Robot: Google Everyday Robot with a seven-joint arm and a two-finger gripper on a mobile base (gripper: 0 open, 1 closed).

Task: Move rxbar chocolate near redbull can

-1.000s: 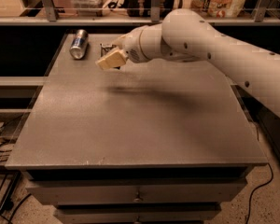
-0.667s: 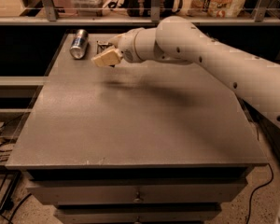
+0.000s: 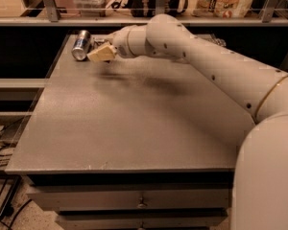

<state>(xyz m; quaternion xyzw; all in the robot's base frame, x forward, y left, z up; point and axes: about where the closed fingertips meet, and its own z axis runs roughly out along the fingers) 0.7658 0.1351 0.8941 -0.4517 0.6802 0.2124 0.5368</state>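
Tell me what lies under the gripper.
Under the gripper, beside the lying redbull can, a small wrapped item shows. The rxbar chocolate is partly visible; the gripper hides some of it.

The hand (image 3: pixel 102 53) hangs over the far left part of the counter (image 3: pixel 134 133). The redbull can (image 3: pixel 81 44) lies on its side just beside the hand, to its left and slightly beyond it, blocking a pass that way. Behind the hand a shelf rail (image 3: pixel 134 20) closes off the back edge. On the hand's near side the counter lies open down to the front edge. The arm (image 3: pixel 206 66) fills the space to its right.
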